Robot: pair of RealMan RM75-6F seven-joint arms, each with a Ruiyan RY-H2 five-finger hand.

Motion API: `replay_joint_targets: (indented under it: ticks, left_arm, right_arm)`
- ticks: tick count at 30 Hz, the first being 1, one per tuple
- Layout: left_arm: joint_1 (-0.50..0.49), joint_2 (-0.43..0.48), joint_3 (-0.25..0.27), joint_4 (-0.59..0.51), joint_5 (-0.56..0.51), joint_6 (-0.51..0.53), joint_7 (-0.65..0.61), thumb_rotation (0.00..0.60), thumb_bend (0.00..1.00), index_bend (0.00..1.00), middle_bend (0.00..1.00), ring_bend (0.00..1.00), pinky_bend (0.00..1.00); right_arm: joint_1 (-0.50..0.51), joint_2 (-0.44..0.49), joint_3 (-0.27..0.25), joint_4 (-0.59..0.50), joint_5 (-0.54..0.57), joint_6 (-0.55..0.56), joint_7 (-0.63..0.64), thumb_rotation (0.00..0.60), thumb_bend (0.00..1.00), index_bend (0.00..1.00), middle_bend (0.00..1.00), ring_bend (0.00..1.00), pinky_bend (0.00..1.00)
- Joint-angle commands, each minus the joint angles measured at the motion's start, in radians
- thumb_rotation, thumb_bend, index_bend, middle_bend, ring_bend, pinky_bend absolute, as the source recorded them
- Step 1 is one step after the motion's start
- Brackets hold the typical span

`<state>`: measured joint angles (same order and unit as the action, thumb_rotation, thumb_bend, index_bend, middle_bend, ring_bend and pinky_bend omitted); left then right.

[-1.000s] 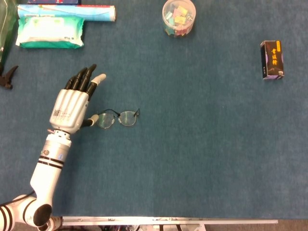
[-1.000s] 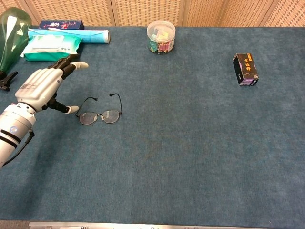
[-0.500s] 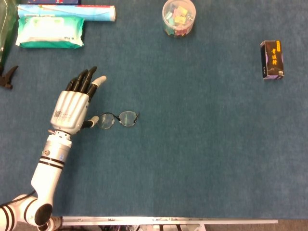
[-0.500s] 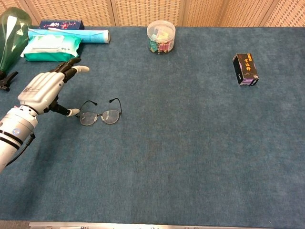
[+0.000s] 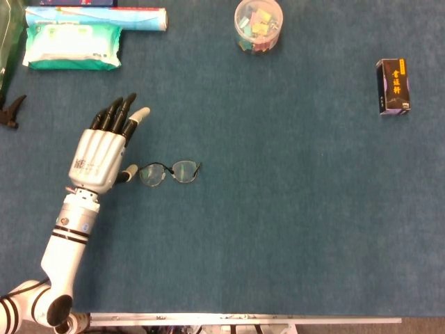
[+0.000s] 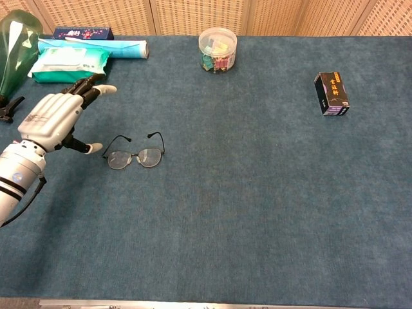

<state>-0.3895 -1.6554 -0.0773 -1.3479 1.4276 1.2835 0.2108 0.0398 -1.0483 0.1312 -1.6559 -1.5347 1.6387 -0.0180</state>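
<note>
Head view: the left robot hand (image 5: 101, 154) lies spread and holding nothing, its thumb tip just beside the eyeglasses (image 5: 169, 172) on the blue bench (image 5: 292, 209).

Chest view: the same robot hand (image 6: 50, 122) is splayed, the eyeglasses (image 6: 134, 154) lying unfolded just right of its thumb.

A round tub (image 5: 258, 25) of small colored things (far back), a dark box (image 5: 393, 86), wipes (image 5: 71, 46), a green bottle (image 6: 14, 51).
</note>
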Motion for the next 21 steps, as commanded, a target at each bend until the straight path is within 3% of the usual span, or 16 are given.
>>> replay_joint_targets:
  ticks: [1,21]
  left_arm:
    - [0.001,-0.003,-0.003,0.008,0.014,0.017,-0.001,0.600,0.13,0.14,0.00,0.00,0.14]
    - [-0.008,-0.016,-0.011,-0.016,0.024,0.022,0.014,0.600,0.15,0.14,0.00,0.00,0.14]
  right_arm:
    - [0.000,0.000,-0.001,0.000,0.000,-0.002,-0.001,0.600,0.17,0.51,0.47,0.36,0.60]
    - [-0.002,0.002,0.003,-0.001,0.002,0.001,0.005,0.600,0.17,0.51,0.47,0.36,0.60]
